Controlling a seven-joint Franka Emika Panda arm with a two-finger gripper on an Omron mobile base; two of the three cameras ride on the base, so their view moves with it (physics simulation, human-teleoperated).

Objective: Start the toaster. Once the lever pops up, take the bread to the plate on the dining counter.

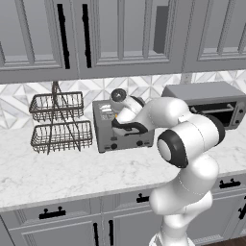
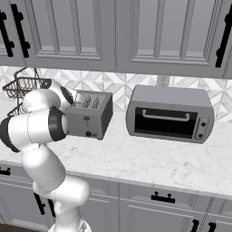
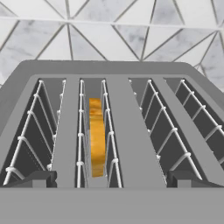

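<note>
The toaster [image 1: 124, 127] sits on the marble tabletop [image 1: 72, 173] between a wire basket rack [image 1: 60, 122] and a toaster oven [image 2: 170, 113]. The end effector [image 3: 111, 178] hovers just above its slots, fingers spread wide apart and holding nothing. The bread [image 3: 96, 136] stands on edge down in the second slot from the left (seen from the hand), directly below and between the fingertips.

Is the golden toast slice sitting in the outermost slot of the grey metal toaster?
No, the golden toast slice stands in the second of four slots of the grey metal toaster.
</note>
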